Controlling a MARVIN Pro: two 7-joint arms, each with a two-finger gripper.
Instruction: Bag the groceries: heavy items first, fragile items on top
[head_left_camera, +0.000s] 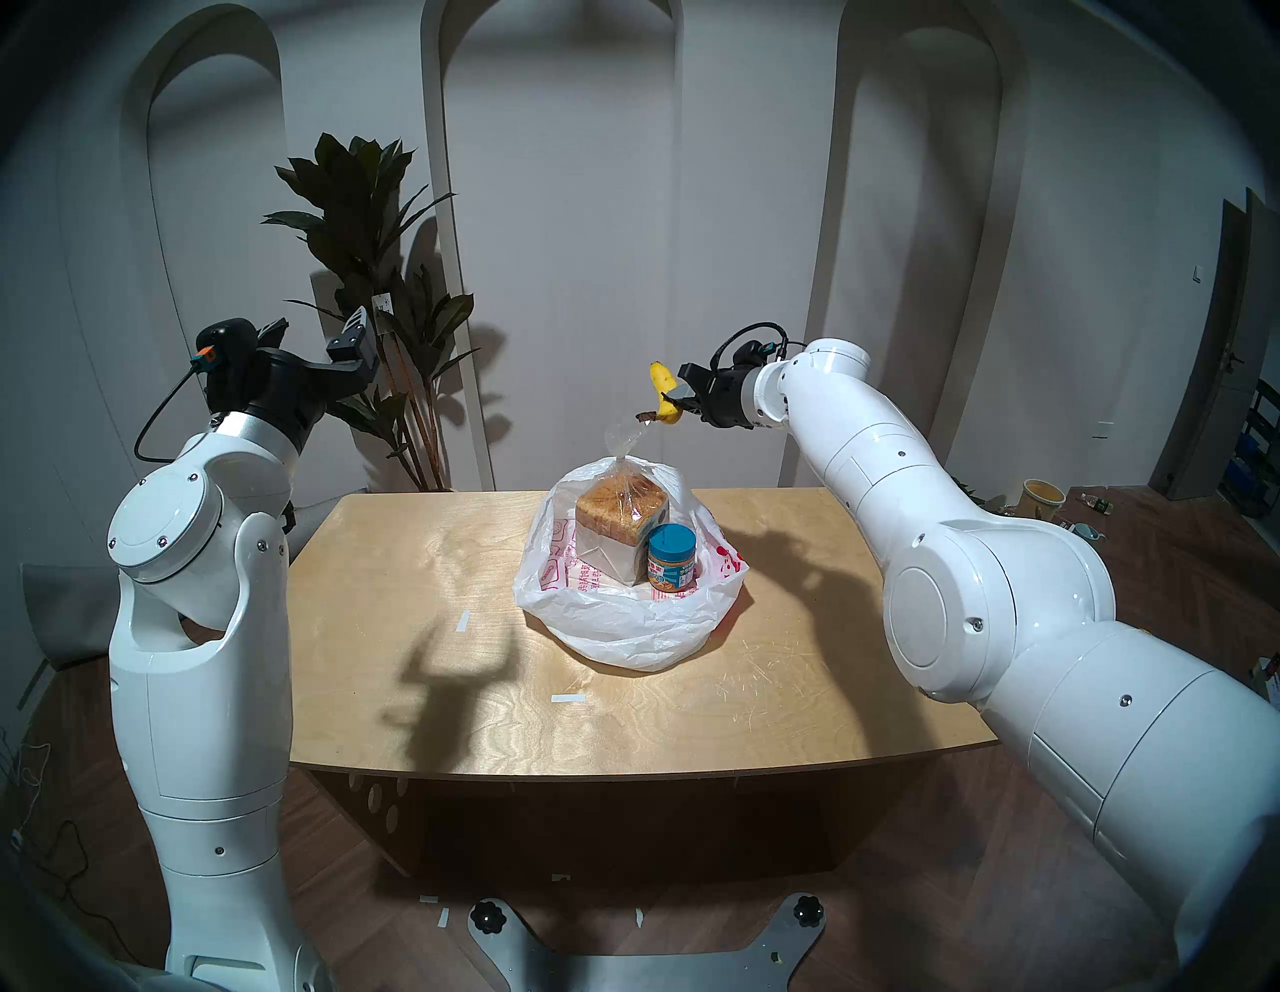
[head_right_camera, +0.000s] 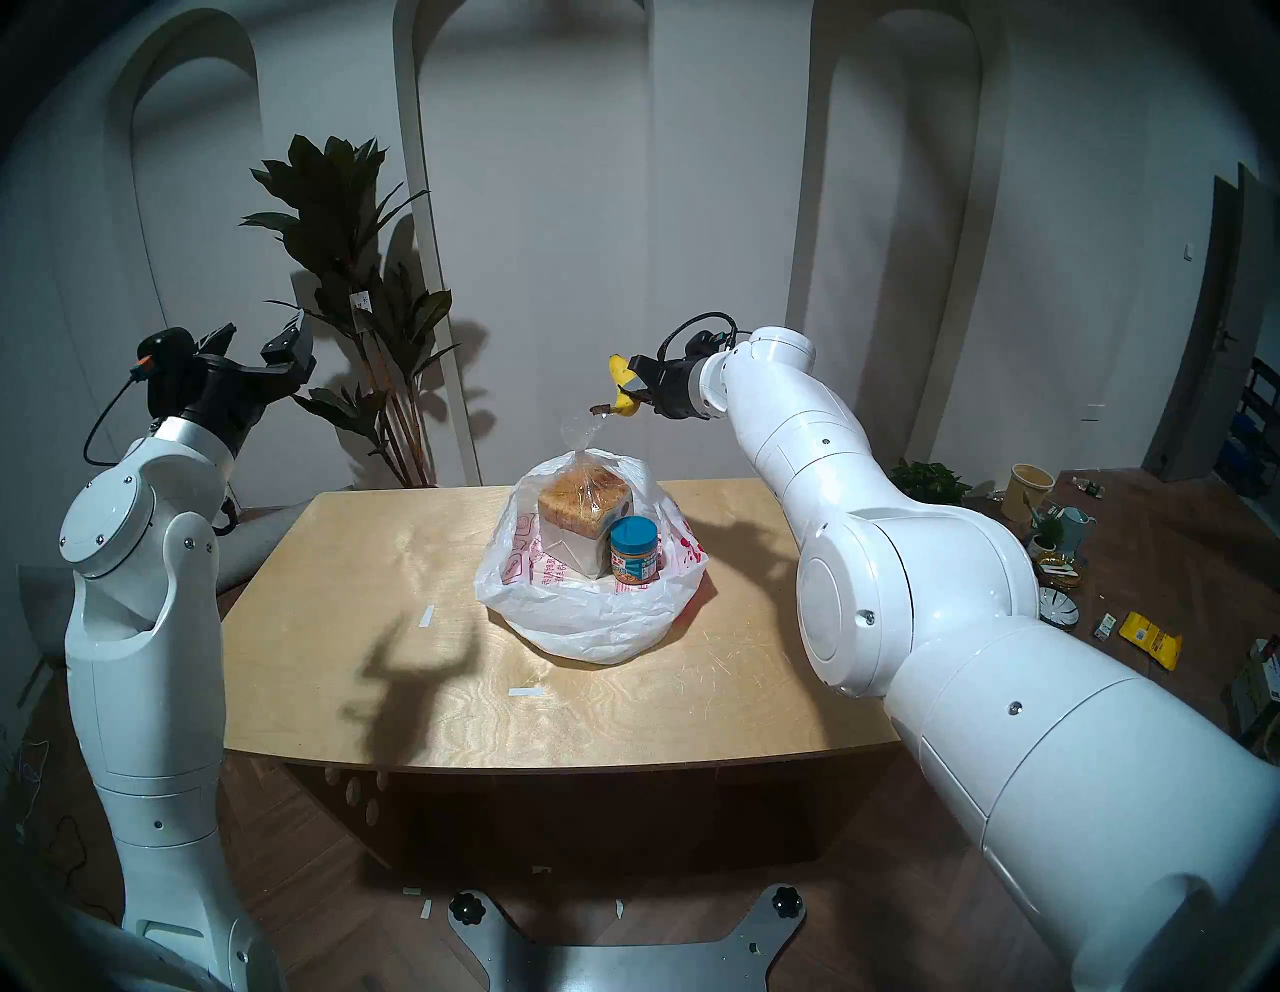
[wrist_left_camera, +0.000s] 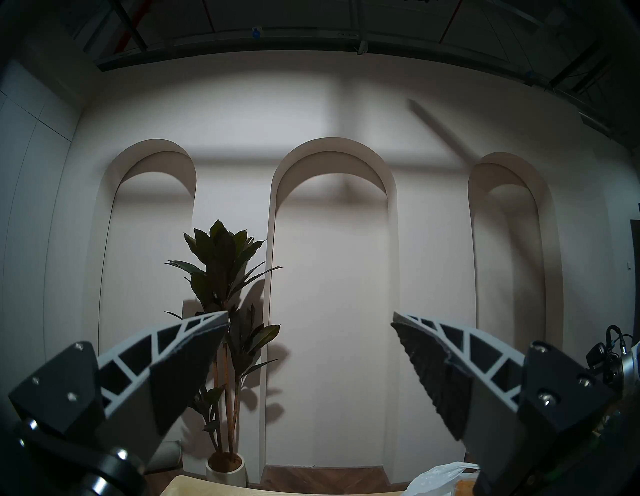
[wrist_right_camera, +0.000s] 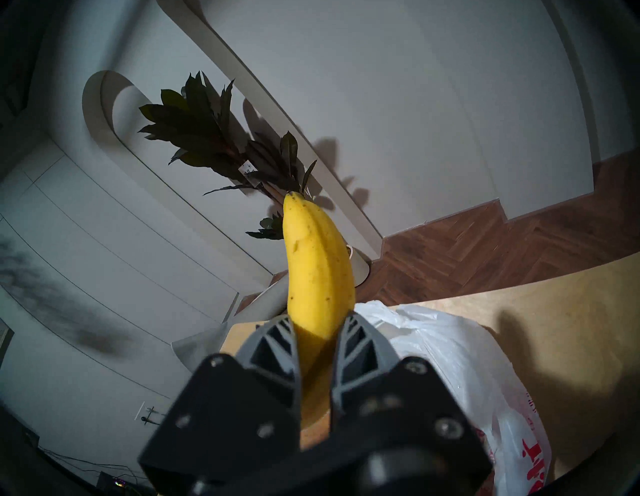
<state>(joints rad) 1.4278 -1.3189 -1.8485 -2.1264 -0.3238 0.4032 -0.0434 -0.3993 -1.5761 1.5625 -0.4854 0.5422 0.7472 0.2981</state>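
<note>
The white plastic bag (head_left_camera: 609, 623) with red print lies open in the middle of the wooden table (head_left_camera: 388, 623). Inside it stand the sliced brown loaf (head_left_camera: 620, 511) in clear wrap and, to its right, the blue-lidded peanut butter jar (head_left_camera: 670, 558). My right gripper (head_left_camera: 677, 396) is shut on the yellow banana (head_left_camera: 663, 395), held in the air above and slightly behind the bag; the right wrist view shows the banana (wrist_right_camera: 317, 273) clamped between both fingers (wrist_right_camera: 277, 346). My left gripper (head_left_camera: 315, 339) is open and empty, raised far left of the table, facing the wall.
A tall potted plant (head_left_camera: 388, 291) stands behind the table's far left corner. Two small white tape marks (head_left_camera: 463, 621) lie on the tabletop left of and in front of the bag. Cups and clutter (head_right_camera: 1032, 488) sit on the floor at the right.
</note>
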